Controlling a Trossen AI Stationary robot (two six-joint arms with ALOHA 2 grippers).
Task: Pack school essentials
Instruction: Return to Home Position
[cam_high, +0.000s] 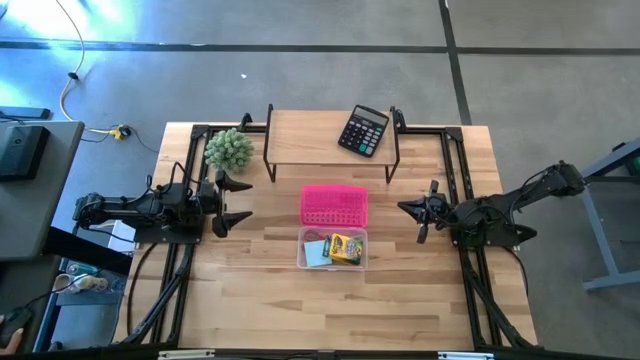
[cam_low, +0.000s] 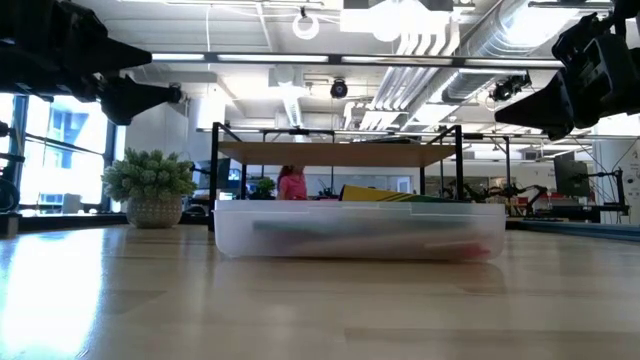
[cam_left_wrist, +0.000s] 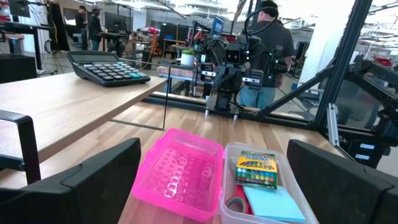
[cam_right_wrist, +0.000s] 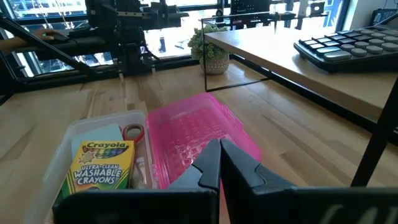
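Note:
A clear plastic box (cam_high: 332, 262) stands at the table's middle. In it lie a yellow-and-green crayon box (cam_right_wrist: 102, 165), a light-blue notepad (cam_left_wrist: 273, 202) and red-handled scissors (cam_right_wrist: 132, 132). A pink perforated lid (cam_high: 334, 205) lies flat on the table along the box's far side. My left gripper (cam_high: 243, 200) hovers open near the table's left edge and points level at the lid. Near the right edge, my right gripper (cam_high: 403, 207) is shut, with nothing between its fingers (cam_right_wrist: 219, 155), and also points at the lid.
A low wooden shelf on black legs (cam_high: 310, 128) stands at the far edge. A black calculator (cam_high: 363, 130) lies on it. A fuzzy green plant ball in a pot (cam_high: 229, 149) stands at the far left. Bare tabletop stretches toward the near edge (cam_high: 330, 310).

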